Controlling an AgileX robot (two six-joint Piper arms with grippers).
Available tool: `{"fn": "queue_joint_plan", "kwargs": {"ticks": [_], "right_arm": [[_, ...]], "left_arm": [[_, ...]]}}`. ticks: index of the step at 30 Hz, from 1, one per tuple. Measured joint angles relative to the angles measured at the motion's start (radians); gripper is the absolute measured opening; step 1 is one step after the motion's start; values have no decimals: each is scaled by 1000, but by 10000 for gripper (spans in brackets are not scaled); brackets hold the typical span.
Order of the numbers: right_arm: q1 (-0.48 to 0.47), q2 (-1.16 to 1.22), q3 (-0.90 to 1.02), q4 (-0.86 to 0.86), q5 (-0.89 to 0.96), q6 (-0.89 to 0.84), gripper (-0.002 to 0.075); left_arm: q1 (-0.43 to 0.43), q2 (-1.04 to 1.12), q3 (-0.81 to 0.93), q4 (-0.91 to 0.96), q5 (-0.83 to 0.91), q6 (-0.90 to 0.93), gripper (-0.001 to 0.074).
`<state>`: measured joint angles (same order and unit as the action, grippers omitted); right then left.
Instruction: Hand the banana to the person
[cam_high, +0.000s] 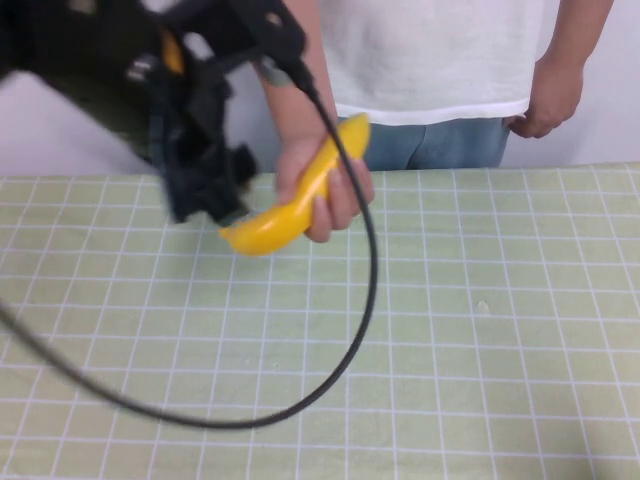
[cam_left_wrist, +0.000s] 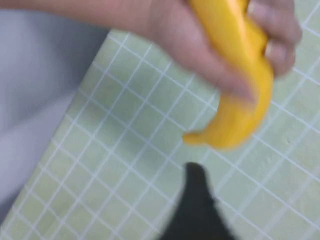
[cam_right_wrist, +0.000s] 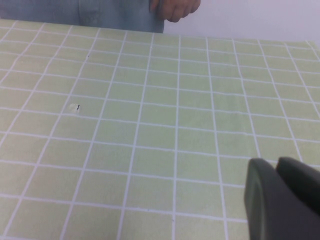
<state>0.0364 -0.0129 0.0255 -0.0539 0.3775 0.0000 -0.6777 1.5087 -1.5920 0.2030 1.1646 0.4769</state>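
- The banana (cam_high: 296, 195) sits in the person's hand (cam_high: 318, 185), just left of centre in the upper half of the high view, raised a little above the green gridded surface (cam_high: 480, 340)
- The person (cam_high: 430, 60) stands at the far edge of the surface, top of the frame, with the other hand (cam_high: 548, 98) hanging by the hip at upper right
- The left gripper (cam_high: 205, 185) hangs at upper left, just beside the banana's lower tip; from the left wrist view the fruit looks free of its fingers, one dark fingertip (cam_left_wrist: 197, 200) well below the banana (cam_left_wrist: 240, 100), so I take the fingers to be spread and holding nothing
- A black cable (cam_high: 340, 380) loops from that arm down across the surface
- The right gripper (cam_right_wrist: 282, 200) shows only in its own wrist view, low over bare surface; I cannot tell how its fingers stand
- To my eye the handover itself is done: the person's grip carries the banana alone
- What's left, I'd judge, is for the left arm to back away from the hand without brushing the fruit or the knuckles
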Motion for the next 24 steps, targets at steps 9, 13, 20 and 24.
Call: {"fn": "queue_joint_plan", "kwargs": {"ticks": [9, 13, 20, 24], "right_arm": [[0, 0, 0, 0, 0, 0, -8], [0, 0, 0, 0, 0, 0, -8], [0, 0, 0, 0, 0, 0, -8], [0, 0, 0, 0, 0, 0, -8]], "left_arm": [[0, -258, 239, -76, 36, -60, 23], [0, -390, 464, -117, -78, -111, 7], [0, -667, 859, -160, -348, -269, 4], [0, -771, 959, -160, -428, -366, 3]]}}
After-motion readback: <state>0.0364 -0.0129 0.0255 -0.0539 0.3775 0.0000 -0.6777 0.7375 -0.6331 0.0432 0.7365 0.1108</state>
